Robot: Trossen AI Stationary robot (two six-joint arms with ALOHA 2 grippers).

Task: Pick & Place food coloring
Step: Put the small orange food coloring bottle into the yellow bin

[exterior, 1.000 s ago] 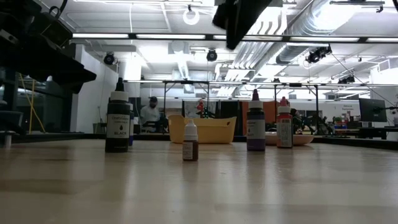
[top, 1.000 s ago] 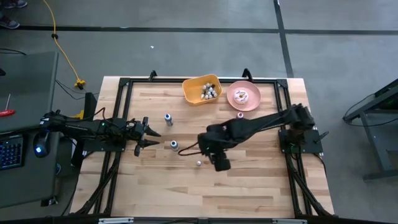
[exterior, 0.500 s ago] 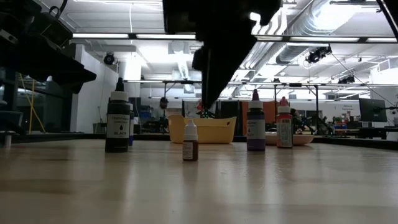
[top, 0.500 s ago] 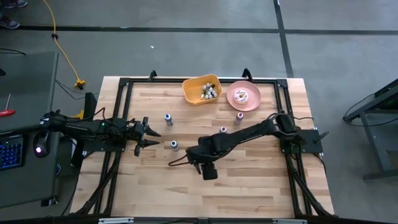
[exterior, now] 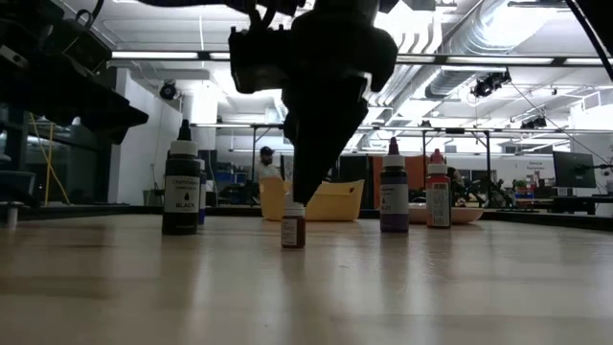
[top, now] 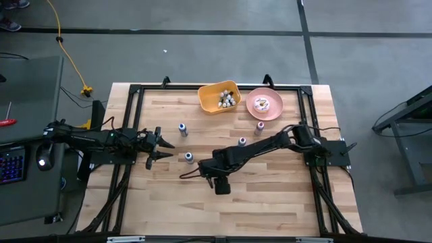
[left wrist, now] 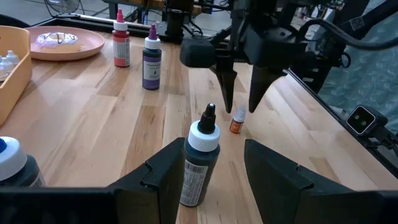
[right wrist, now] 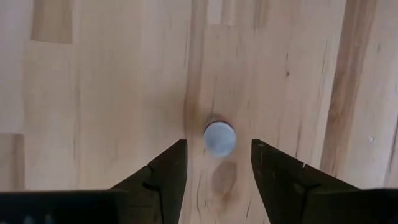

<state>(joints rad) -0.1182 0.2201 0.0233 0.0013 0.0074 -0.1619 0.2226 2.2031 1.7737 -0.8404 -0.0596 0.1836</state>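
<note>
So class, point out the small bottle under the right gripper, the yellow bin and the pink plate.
small bottle [right wrist: 219,137]: right wrist view, white cap top.
yellow bin [top: 206,98]: high view, left wall.
pink plate [top: 252,108]: high view, lower-left rim.

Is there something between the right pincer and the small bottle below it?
Nothing visible. The right pincer hangs open directly above the small bottle, its fingers to either side of the white cap, with only bare table around.
</note>
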